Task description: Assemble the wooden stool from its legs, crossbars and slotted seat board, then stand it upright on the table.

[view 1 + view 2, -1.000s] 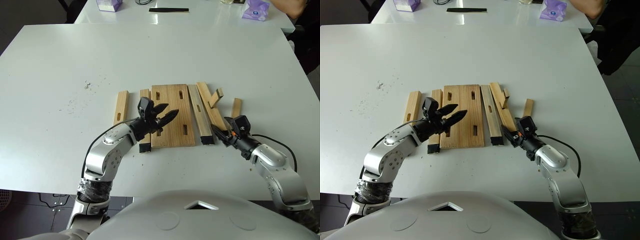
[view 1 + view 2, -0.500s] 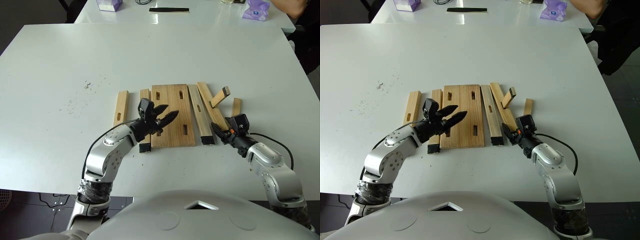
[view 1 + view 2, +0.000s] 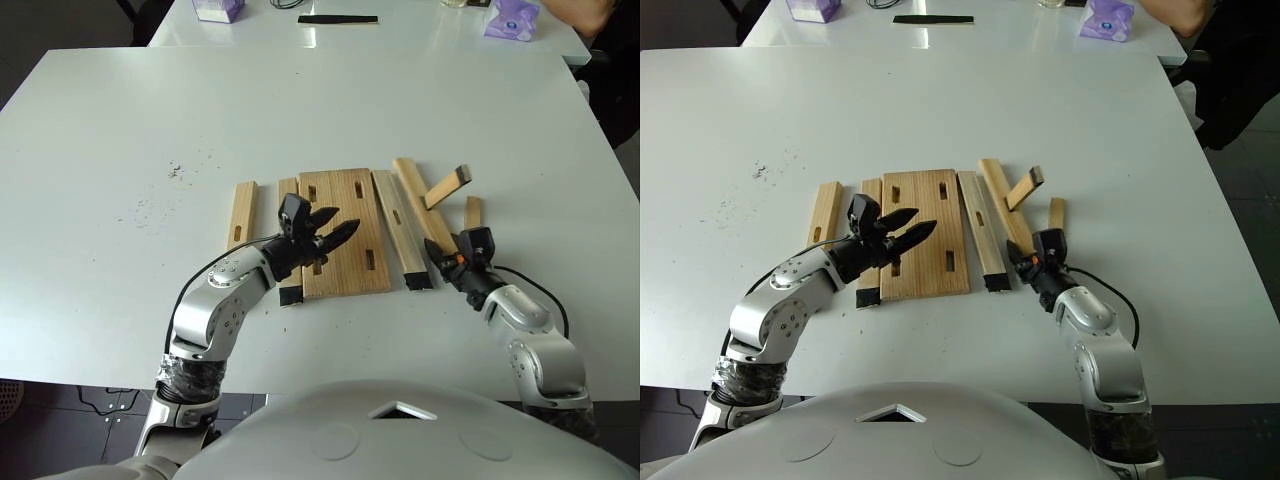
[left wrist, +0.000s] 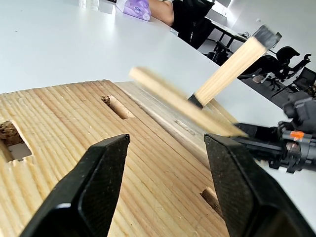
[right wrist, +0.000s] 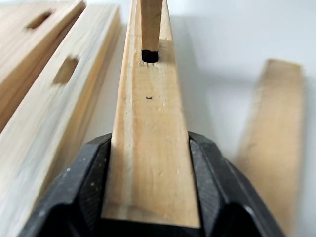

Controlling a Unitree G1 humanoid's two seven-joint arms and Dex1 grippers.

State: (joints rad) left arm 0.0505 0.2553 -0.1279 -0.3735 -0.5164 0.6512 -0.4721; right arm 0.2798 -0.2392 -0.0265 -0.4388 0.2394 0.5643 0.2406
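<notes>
Right gripper [image 3: 440, 265] clamped on near end of leg [image 3: 415, 205]. Leg's long axis near-to-far, crossbar [image 3: 447, 187] pegged in, tilting up to right. Board [image 3: 358, 200] lies to left, nearer left gripper [image 3: 337, 222], which hangs open and empty over it.

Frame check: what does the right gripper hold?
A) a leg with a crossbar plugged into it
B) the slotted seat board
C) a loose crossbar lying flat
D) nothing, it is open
A: the right gripper is shut on the near end of the leg, and a tilted crossbar sits plugged into that leg's slot.
</notes>
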